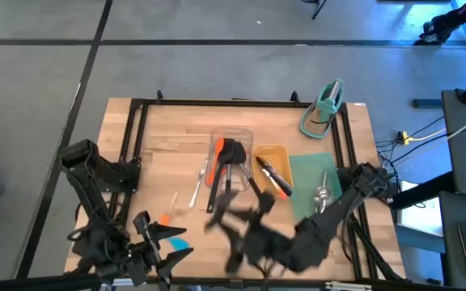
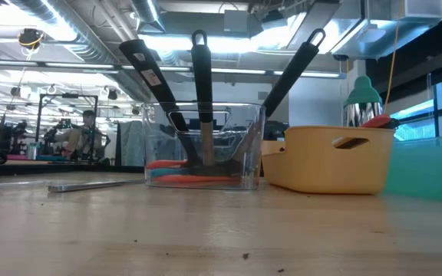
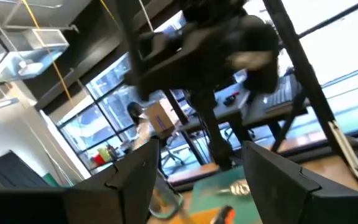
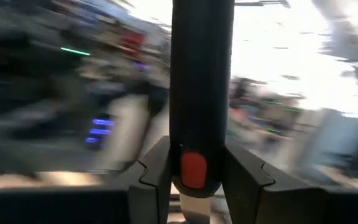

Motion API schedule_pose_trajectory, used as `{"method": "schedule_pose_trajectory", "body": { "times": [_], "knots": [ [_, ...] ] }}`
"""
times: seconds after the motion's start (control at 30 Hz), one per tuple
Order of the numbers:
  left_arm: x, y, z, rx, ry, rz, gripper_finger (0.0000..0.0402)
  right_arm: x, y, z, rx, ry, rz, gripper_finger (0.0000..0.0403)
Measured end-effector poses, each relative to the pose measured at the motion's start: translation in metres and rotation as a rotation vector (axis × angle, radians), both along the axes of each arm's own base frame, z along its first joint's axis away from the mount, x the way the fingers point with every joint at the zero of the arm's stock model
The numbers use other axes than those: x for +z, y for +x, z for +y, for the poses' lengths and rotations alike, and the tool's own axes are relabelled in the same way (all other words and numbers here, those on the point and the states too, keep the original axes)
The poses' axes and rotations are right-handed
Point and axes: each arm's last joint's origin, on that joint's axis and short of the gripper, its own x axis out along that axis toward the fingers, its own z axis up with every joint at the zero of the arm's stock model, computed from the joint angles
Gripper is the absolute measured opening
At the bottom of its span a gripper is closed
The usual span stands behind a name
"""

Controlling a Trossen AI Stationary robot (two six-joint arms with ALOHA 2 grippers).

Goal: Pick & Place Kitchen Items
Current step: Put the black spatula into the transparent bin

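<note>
My right gripper [image 1: 253, 236] hangs blurred over the table's near middle, shut on a black-handled utensil [image 4: 201, 93] with a red-orange tab. My left gripper [image 1: 164, 245] is at the near left and open; the left wrist view shows nothing between its fingers [image 3: 135, 180]. Seen from above, an orange utensil and a blue one show beside that gripper. The clear tray [image 1: 235, 137] holds black turners [image 2: 199, 92], leaning on its walls, and orange spatulas. The yellow tray [image 1: 273, 151] holds an orange-tipped utensil. A steel spoon [image 1: 322, 196] lies on the green mat. My right gripper pinches the black handle between its two fingers [image 4: 157, 168], at the stretch with the red-orange tab [image 4: 194, 169]. The fingers lie across the handle, which runs on well past them. In the high view the utensil is clear of the table; blur hides its working end.
A thin steel utensil [image 1: 196, 187] lies on the bare wood left of the clear tray. A teal stand [image 1: 324, 109] is at the far right corner. A black frame [image 1: 136, 121] rims the table. People and benches show in the room behind.
</note>
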Motion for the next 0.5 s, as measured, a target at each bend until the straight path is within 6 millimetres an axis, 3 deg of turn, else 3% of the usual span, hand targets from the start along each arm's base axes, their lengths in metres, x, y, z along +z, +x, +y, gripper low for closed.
{"method": "schedule_pose_trajectory", "body": {
  "times": [0.2, 0.5],
  "knots": [
    [-0.027, -0.007, -0.004, -0.036, -0.052, 0.0, 0.0227, -0.026, -0.011, 0.032, 0.418, 0.177, 0.095, 0.0105],
    [-0.043, -0.032, -0.023, -0.212, -0.114, -0.03, 0.0224, -0.049, -0.018, 0.045, 0.893, 0.35, 0.388, 0.0105]
  ]
}}
